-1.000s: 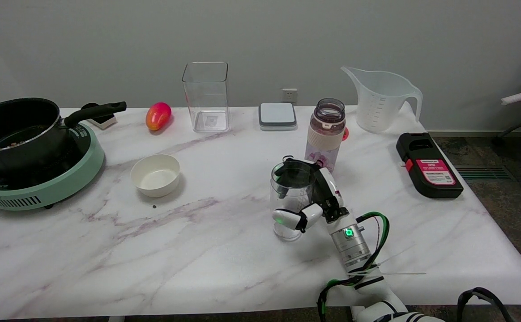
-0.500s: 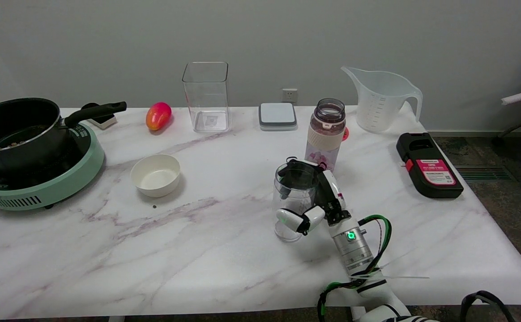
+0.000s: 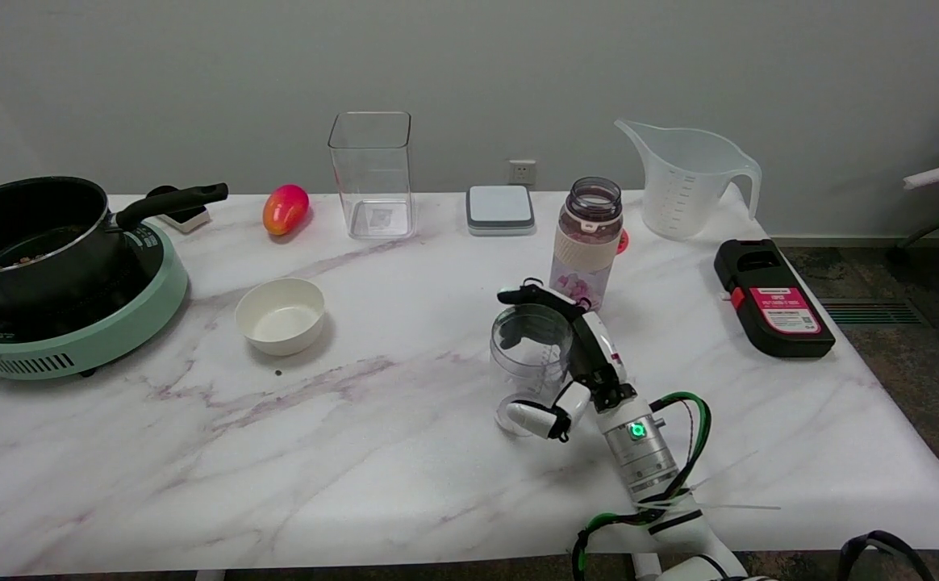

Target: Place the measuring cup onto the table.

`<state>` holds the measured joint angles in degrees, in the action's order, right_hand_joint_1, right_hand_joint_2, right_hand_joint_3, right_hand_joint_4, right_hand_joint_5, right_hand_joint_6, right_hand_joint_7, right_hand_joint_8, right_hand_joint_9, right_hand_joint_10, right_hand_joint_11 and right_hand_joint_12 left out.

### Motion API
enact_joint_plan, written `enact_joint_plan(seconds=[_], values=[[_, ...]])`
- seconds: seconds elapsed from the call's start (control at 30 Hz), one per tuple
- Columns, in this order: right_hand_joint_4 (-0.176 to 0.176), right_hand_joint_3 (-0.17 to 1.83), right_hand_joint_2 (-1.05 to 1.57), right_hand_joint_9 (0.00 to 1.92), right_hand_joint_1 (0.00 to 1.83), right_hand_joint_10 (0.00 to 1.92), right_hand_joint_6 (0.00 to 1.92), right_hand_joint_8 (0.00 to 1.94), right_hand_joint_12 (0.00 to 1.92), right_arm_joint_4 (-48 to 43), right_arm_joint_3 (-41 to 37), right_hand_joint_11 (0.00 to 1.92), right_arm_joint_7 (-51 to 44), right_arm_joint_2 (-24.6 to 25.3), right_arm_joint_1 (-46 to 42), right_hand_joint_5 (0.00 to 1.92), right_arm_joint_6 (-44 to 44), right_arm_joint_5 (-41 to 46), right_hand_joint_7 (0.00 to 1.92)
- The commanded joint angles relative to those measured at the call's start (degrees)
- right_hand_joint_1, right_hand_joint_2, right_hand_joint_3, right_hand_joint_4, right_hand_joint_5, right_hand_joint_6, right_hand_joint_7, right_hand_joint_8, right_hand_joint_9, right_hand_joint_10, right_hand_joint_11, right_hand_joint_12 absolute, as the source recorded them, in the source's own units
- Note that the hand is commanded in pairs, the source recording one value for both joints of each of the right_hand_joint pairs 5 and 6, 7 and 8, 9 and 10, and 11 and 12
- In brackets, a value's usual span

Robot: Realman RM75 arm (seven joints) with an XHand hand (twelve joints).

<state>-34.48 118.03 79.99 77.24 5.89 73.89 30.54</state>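
Right hand [image 3: 574,363] sits at lower centre-right of the frame, arm coming in from the lower right. Fingers are spread around the measuring cup [image 3: 527,363]: one black fingertip curls over the far rim at the top, the white thumb lies low by the base on the near side. Gaps show between the fingers and the clear wall, so it looks loosened, holding nothing firmly; whether any pad touches the cup I cannot tell through the transparent plastic.

Measuring cup is small, clear, upright, with its base on the marble table [image 3: 356,452], just in front of the pink-lidless bottle [image 3: 587,240].

Other items:
- white bowl [image 3: 280,315], left of centre
- black pot [image 3: 30,234] on the green cooker [image 3: 106,331], far left
- red-yellow mango [image 3: 285,209], upper left of centre
- tall clear square container [image 3: 371,173], top centre
- grey-white square pad [image 3: 500,209], beside it to the right
- large translucent jug [image 3: 689,179], upper right
- black case with pink label [image 3: 772,297], right edge of the table
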Motion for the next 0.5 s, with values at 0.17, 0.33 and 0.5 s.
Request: enact_joint_plan(seconds=[0.17,0.33,0.5], values=[[0.0,1.42,-0.58,0.79,1.34,0.79,0.58,0.61,0.87,-2.6,-0.1,0.87,0.2,-1.7,-1.7,0.58,-0.9,0.0,0.61],[0.0,1.38,-0.59,0.76,1.34,0.76,0.56,0.58,0.84,-2.8,-0.2,0.84,0.4,-2.4,-2.0,0.56,-1.7,0.2,0.58],[0.0,1.4,-0.61,0.75,1.33,0.75,0.55,0.58,0.84,-2.8,-0.8,0.84,0.8,-3.4,-2.2,0.55,-2.0,0.2,0.58]])
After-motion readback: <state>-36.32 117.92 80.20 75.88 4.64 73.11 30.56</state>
